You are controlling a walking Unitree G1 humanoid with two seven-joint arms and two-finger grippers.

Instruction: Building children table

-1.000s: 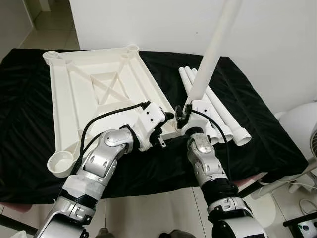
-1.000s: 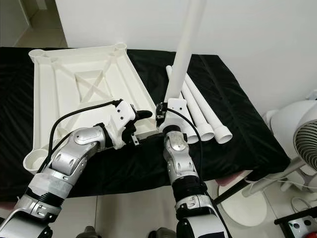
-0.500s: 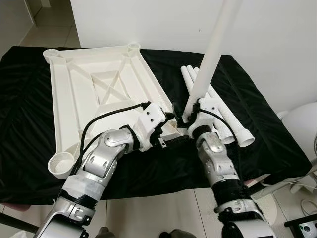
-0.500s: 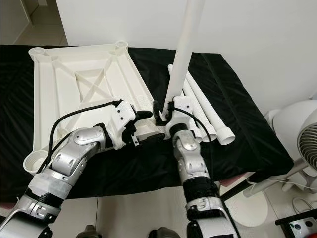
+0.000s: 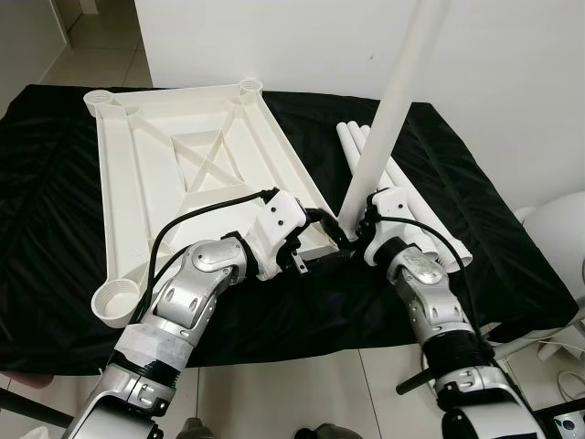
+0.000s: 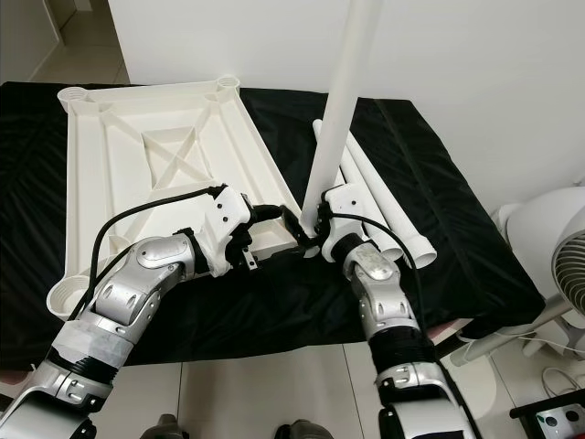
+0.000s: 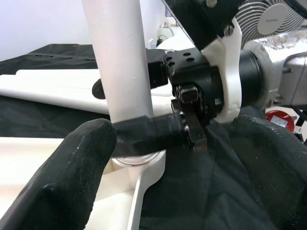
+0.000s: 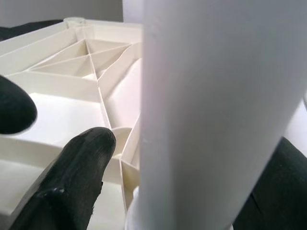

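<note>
seating: right gripper (image 5: 358, 229) jaws clenched on leg (image 5: 391, 110), foot at corner socket (image 7: 139, 165) of tabletop (image 5: 183, 174).
steadying: left gripper (image 5: 324, 222) jaws released, flanking socket.
advice: keep leg plumb, press straight down.

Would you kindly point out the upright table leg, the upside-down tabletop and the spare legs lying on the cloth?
Upright table leg (image 5: 395, 102), left eye view, mid-shaft.
Upside-down tabletop (image 5: 117, 165), left eye view, its long left rib.
Spare legs (image 6: 395, 216), right eye view, shaft of the outermost one.
</note>
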